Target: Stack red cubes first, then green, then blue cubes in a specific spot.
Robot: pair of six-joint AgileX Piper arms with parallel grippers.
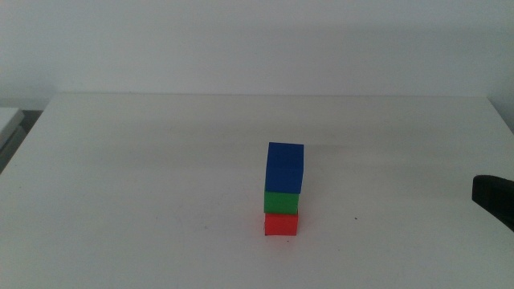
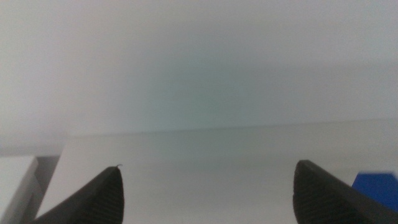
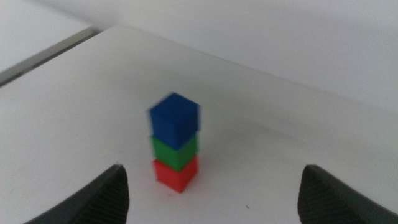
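A stack of three cubes stands on the white table near the middle: the red cube (image 1: 281, 224) at the bottom, the green cube (image 1: 282, 201) on it, the blue cube (image 1: 285, 167) on top. The right wrist view shows the same stack: red (image 3: 176, 173), green (image 3: 175, 151), blue (image 3: 175, 119). My right gripper (image 3: 211, 193) is open and empty, back from the stack; its arm (image 1: 494, 197) shows at the right edge of the middle view. My left gripper (image 2: 208, 193) is open and empty, with a corner of the blue cube (image 2: 376, 186) beside one jaw. The spot's scribble marks are not visible.
The white table (image 1: 161, 160) meets a pale wall at the back. A gap and a lower white surface (image 1: 10, 120) lie past the table's left edge. A tiny dark speck (image 1: 356, 217) lies to the right of the stack.
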